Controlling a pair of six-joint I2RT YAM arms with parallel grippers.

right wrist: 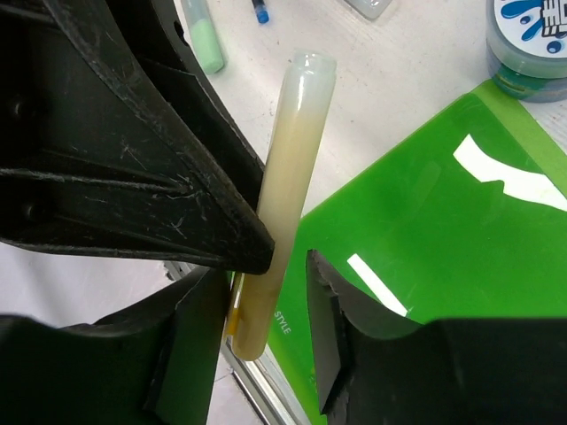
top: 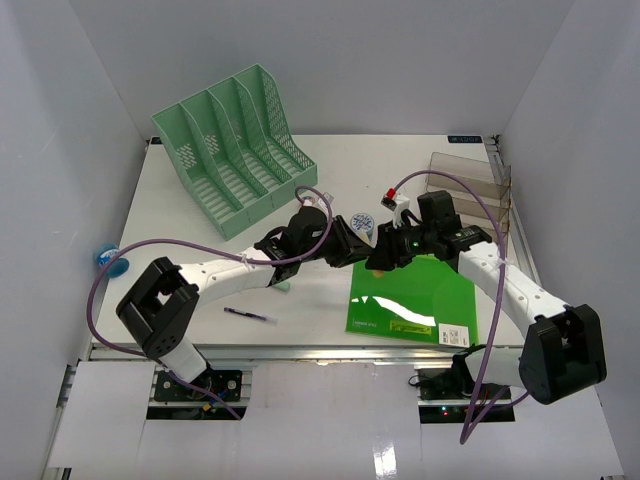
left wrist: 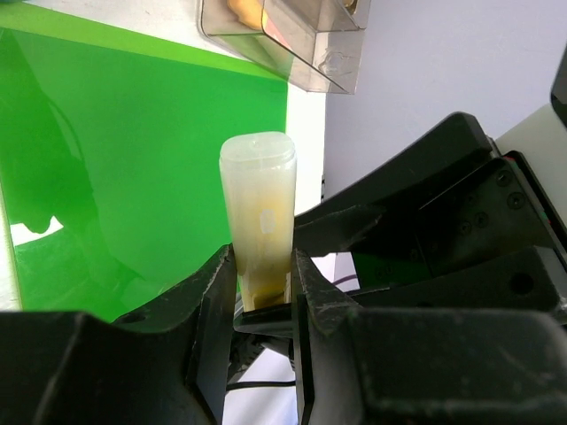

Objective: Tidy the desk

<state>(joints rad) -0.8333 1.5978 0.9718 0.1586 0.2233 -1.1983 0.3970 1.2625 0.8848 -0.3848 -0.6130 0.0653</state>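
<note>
Left hand is pinching a pale translucent tube, right hand spread around it. Green folder nearby says "STYLE".

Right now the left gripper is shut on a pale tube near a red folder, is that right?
Not quite: the folder is green, not red. The left wrist view shows the left gripper shut on the pale tube near it.

green folder: small white word "STYLE" near its edge, seen from the right wrist | white sticker on the folder's corner: print too small to read | round lid: blue-and-white splash graphic, lettering not legible
</note>
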